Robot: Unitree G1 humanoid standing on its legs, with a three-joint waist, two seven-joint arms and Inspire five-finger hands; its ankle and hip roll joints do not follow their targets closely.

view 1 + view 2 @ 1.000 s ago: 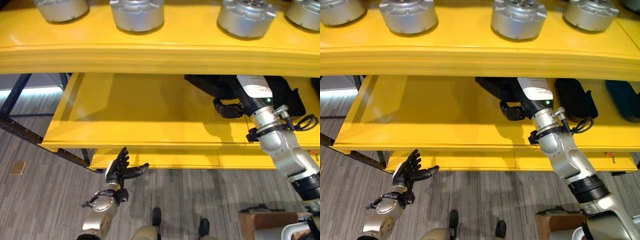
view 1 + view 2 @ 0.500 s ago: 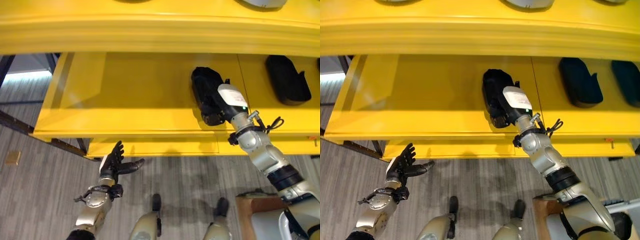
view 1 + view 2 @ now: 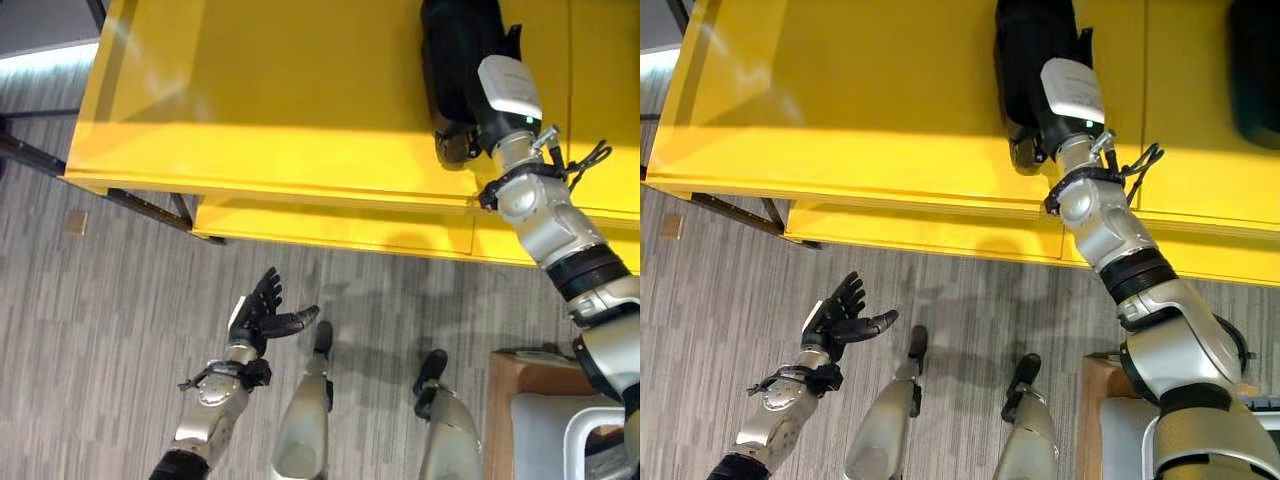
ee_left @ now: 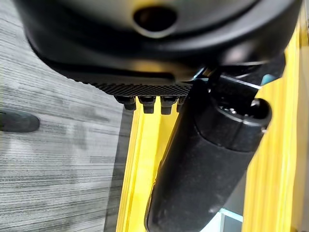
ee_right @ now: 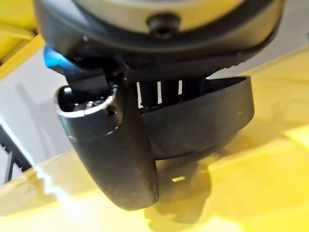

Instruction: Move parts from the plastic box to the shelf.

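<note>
Shelf (image 3: 280,110): yellow, the largest item, spanning the upper part of the eye views from 9 to 3 o'clock. Its front edge runs across just above mid-view, and a second yellow lip (image 3: 330,225) sits below and slightly behind that edge. A vertical seam (image 3: 1143,90) splits the board at about 1 o'clock. From the seam toward 9 o'clock the surface is bare yellow, broad open room.

Floor (image 3: 100,330): grey striped carpet over the lower half, open at 7 to 9 o'clock. A dark frame leg (image 3: 60,165) runs under the shelf's corner at 9 o'clock. A small tan square (image 3: 74,222) lies on the carpet at 9 o'clock.

Box (image 3: 525,410): brown corner at 4 to 5 o'clock, beside the right arm; contents cannot be told.

Part (image 3: 1032,55): black, long and rounded, lying on the shelf at 12 to 1 o'clock, near the front edge and just left of the seam. Another dark part (image 3: 1255,70) lies at the 2 o'clock edge, well apart.

Right hand (image 3: 1028,150): at the near end of the part, touching it. In the right wrist view the thumb and the fingers (image 5: 159,92) lie against the black shell; whether they clasp it I cannot tell.

Left hand (image 3: 262,318): at 7 o'clock over the carpet, fingers spread wide, holding nothing.

Writing: a white label (image 3: 1072,88) on the right forearm, print too small to read.
</note>
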